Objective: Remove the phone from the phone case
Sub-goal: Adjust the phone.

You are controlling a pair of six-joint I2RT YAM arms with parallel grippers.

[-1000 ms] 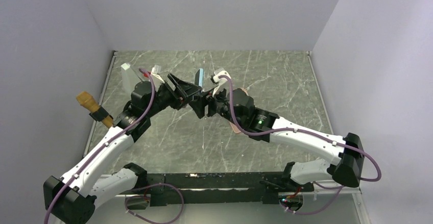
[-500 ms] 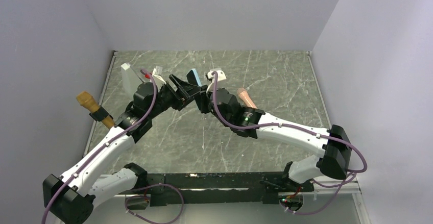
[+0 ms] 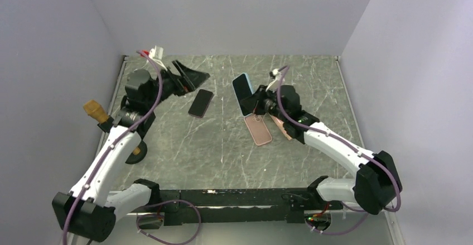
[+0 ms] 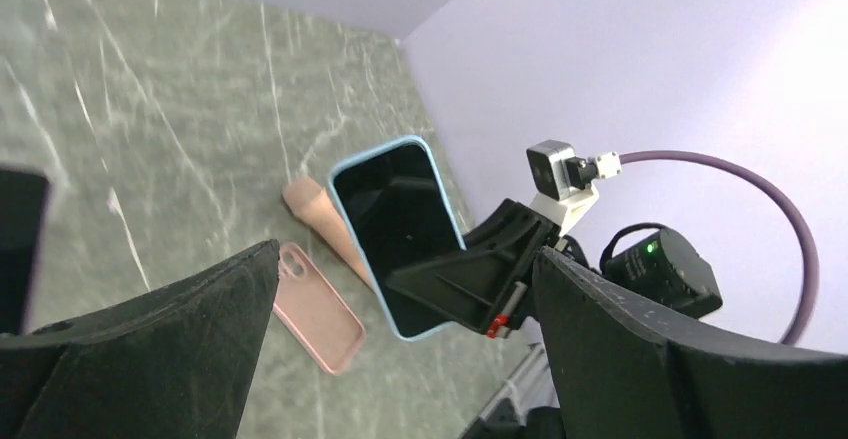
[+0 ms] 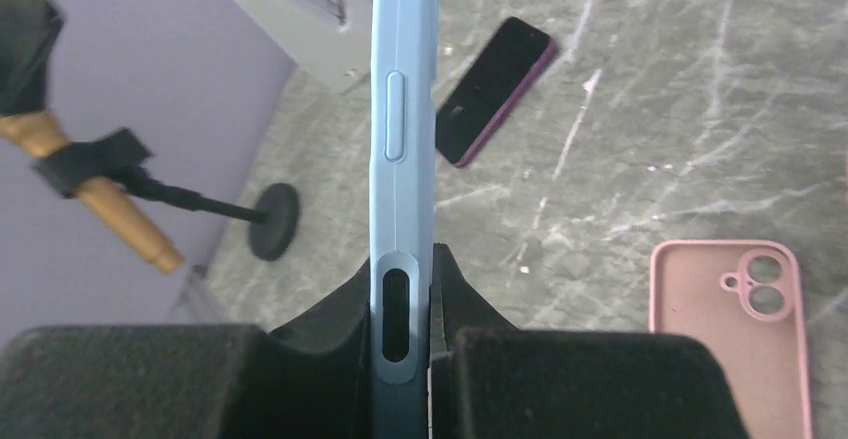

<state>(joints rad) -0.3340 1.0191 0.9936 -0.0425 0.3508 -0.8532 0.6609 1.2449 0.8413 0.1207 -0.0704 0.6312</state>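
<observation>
R claw (image 5: 403, 289) is pressed tight on the bottom end of the blue case (image 5: 404, 79). It holds the case on edge, up off the table (image 3: 312, 83), just behind the pink case (image 3: 258, 129), i.e. on the side away from the arm bases. L claw (image 3: 192, 77) is spread wide w/ nothing in it, well left of the pink case and further back. Dark phone (image 3: 201, 102) lies flat on the table, left of the pink case, roughly btw it and the L claw, touching neither. No case round it that I can see.

In the L wrist view the blue case shows a dark face; that's the screen of a phone still in it. The loose phone is another one, so removal is not done yet.

Handling:
- **Phone:** stiff, flat, smooth glass, so slippery and no good to drop. Lying flat it gives little to grab, so take it across the long edges or tip one end up first.
- **Blue case:** looks thin and light, likely bendy. Hold it by an end or rim, as the R claw has it. A hard squeeze mid-wall would prob. buckle it once empty.
</observation>
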